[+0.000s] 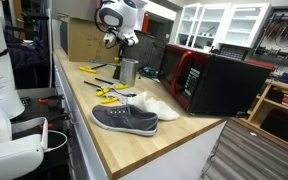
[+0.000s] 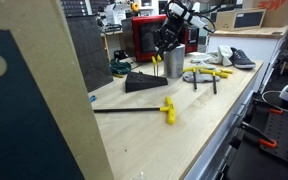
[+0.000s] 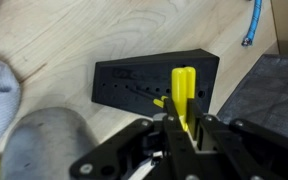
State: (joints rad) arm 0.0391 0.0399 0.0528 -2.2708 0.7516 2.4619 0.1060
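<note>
Wrist view: the hand [image 3: 184, 128] is clenched on a yellow tool [image 3: 184, 88], with the black rack [image 3: 134, 80] just beyond it. A skewed grip could let the tool slip and strike the rack or the nearby cup [image 3: 44, 140].

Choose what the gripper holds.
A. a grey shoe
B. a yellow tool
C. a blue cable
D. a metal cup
B: in the wrist view the gripper is shut on the yellow tool, which shows against the black block.
</note>
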